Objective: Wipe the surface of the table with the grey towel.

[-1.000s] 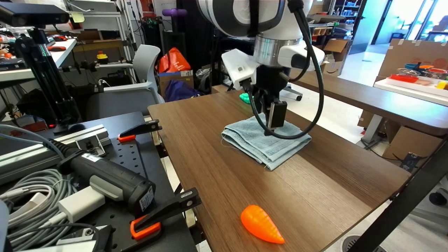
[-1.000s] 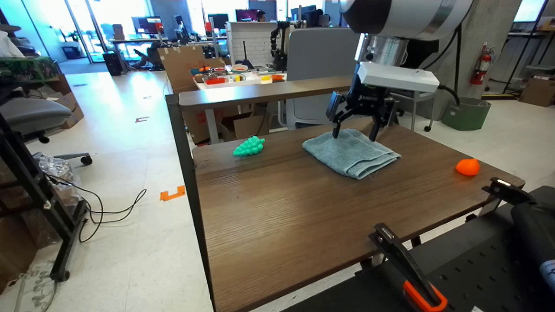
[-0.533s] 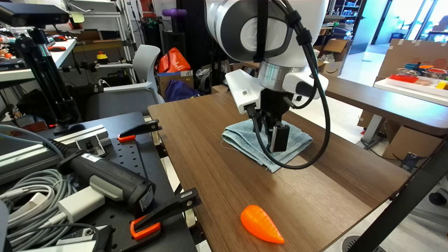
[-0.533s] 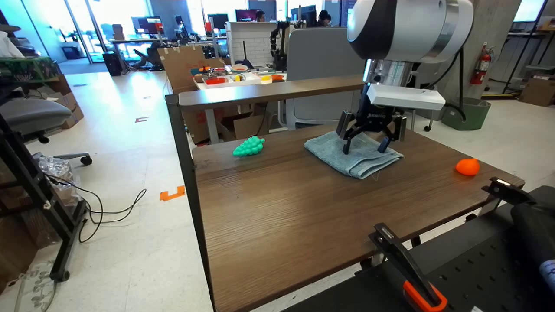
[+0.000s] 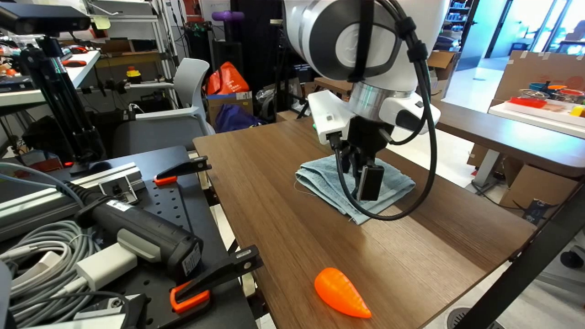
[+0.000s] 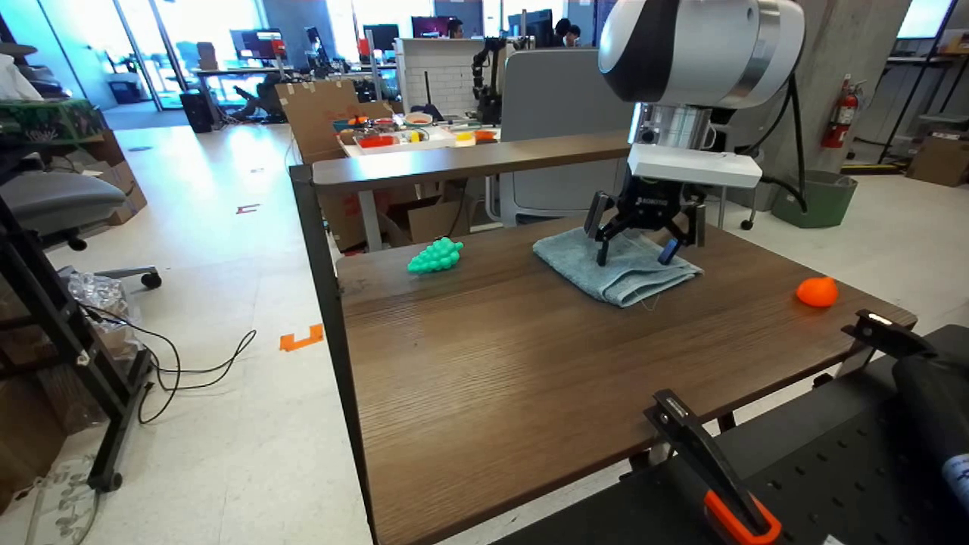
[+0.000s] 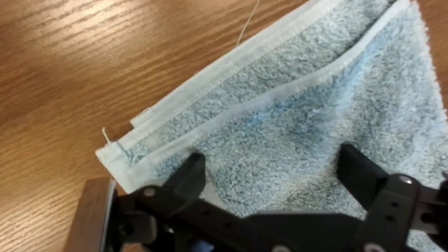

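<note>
Over the grey towel point(image 6: 615, 271) — the tool point(image 6: 634, 257), contact unclear.

A pale floor point(image 6: 219, 265) runs back toward bright windows point(image 6: 197, 21), past a grey chair point(image 6: 60, 198).

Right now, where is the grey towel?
In an exterior view, the grey towel lies on the brown table, under the open jaws, right of the green lumpy object.
</note>
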`<move>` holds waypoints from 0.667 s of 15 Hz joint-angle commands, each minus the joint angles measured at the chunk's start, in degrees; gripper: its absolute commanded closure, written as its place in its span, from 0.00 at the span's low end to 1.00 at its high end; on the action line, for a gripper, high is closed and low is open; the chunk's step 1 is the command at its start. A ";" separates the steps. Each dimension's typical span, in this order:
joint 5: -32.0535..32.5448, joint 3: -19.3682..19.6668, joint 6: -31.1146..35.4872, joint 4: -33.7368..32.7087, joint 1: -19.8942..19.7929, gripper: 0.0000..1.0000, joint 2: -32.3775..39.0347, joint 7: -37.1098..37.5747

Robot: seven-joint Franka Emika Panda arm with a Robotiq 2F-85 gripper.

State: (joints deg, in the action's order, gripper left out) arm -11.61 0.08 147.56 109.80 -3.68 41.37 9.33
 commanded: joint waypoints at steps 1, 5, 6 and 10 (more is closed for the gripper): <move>0.08 3.49 -7.10 -13.75 0.81 0.00 10.19 6.87; 1.38 7.91 -12.15 -23.06 0.70 0.00 16.34 13.62; 2.55 9.60 -11.74 -23.68 1.16 0.00 16.94 14.93; 5.87 13.54 -11.22 -25.64 1.16 0.00 19.10 16.61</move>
State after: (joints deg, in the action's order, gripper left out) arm -9.12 10.05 135.98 87.84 -3.32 54.60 23.03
